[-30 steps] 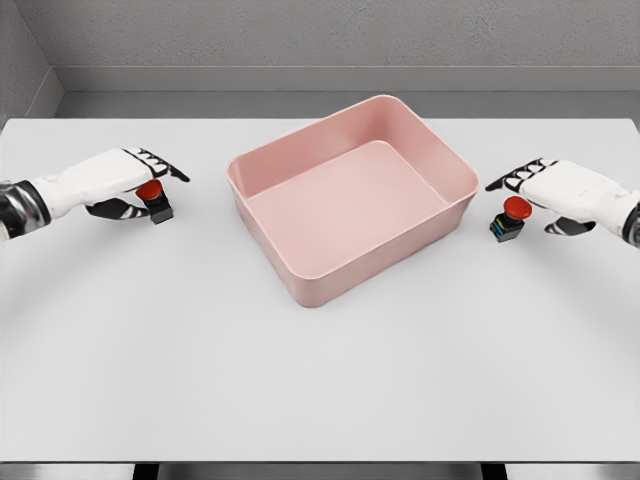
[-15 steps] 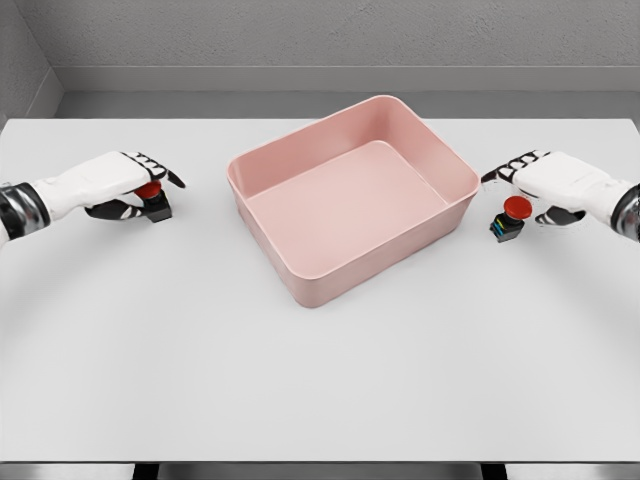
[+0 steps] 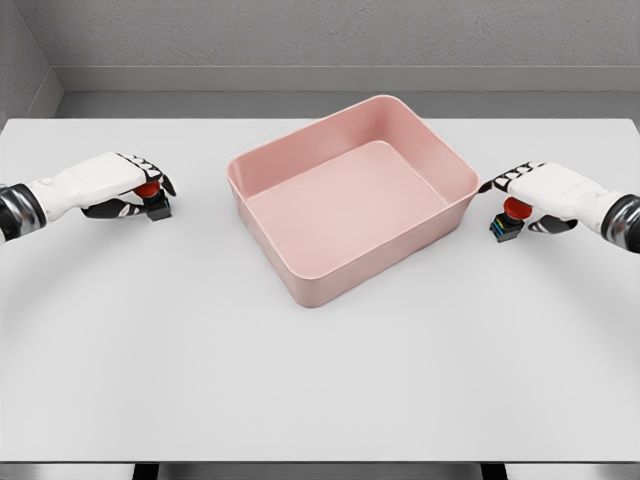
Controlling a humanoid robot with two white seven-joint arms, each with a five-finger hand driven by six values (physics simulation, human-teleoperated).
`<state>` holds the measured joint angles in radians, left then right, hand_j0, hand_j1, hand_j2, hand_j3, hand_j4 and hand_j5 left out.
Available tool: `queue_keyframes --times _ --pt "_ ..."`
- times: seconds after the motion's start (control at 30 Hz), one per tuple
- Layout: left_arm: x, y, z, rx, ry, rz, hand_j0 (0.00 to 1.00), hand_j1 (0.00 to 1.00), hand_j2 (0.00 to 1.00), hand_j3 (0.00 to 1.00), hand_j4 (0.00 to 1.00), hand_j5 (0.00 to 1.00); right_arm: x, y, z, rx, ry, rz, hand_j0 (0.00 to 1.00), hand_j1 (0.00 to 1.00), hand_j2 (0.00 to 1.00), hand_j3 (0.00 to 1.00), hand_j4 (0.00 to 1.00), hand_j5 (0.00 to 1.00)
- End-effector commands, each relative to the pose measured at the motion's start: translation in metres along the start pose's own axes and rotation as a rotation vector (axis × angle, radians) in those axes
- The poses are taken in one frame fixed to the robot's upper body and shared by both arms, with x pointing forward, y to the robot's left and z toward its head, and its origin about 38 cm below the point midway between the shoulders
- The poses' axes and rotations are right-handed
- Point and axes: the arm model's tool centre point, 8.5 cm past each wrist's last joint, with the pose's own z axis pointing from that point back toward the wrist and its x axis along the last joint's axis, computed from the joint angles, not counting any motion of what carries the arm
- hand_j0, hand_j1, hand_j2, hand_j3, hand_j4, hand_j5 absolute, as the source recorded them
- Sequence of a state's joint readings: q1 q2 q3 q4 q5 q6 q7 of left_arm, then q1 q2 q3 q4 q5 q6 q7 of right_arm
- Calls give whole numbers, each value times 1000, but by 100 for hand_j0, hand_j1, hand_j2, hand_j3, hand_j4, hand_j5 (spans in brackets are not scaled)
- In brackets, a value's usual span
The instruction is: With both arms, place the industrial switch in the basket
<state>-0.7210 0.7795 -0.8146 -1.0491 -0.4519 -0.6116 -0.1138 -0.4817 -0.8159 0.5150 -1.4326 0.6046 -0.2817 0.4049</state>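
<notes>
Two industrial switches, red-capped: left switch [image 3: 153, 200] on the tabletop [image 3: 320, 380] left of the pink basket [image 3: 300, 270], mostly covered by the left hand [image 3: 112, 182], fingers curled over its cap; whether the grip is closed I can't tell. Right switch [image 3: 508, 220] sits just right of the basket, right hand [image 3: 545, 190] draped over its top, fingers down beside it, not clearly pinching. Basket is empty. Step in hand: secure both grasps. Get thumb and fingers on opposite sides of each body, below the cap, before lifting. Lift above the rim before moving inward.
</notes>
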Motion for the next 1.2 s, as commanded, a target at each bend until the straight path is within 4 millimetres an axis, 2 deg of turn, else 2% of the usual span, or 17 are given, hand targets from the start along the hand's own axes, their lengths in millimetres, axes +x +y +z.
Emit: queue_keyframes --times 0.0,0.2,0.3,0.6,0.73,0.9,1.17 --pt "-1 1 1 5 2 5 54 54 54 54 54 54 2 2 -1 4 -5 -2 83 83 83 83 83 83" --pt "-1 2 1 7 1 5 50 50 50 50 50 50 4 2 -2 5 -12 -3 83 83 83 83 83 83" --pt "-1 2 2 6 3 4 48 48 48 48 48 48 4 3 -2 8 -13 0 76 76 76 76 76 76" --pt "-1 3 3 7 1 1 46 46 46 46 46 46 5 7 -2 22 -16 7 68 68 68 68 68 68" --pt "-1 6 3 14 1 -2 46 46 46 46 46 46 6 8 -3 26 -19 8 68 68 68 68 68 68" --pt "-5 9 9 15 12 -5 46 46 46 46 46 46 7 8 -3 29 -26 10 61 61 61 61 61 61" --pt "-7 11 12 19 18 -7 46 46 46 46 46 46 6 10 -2 34 -25 10 60 60 60 60 60 60"
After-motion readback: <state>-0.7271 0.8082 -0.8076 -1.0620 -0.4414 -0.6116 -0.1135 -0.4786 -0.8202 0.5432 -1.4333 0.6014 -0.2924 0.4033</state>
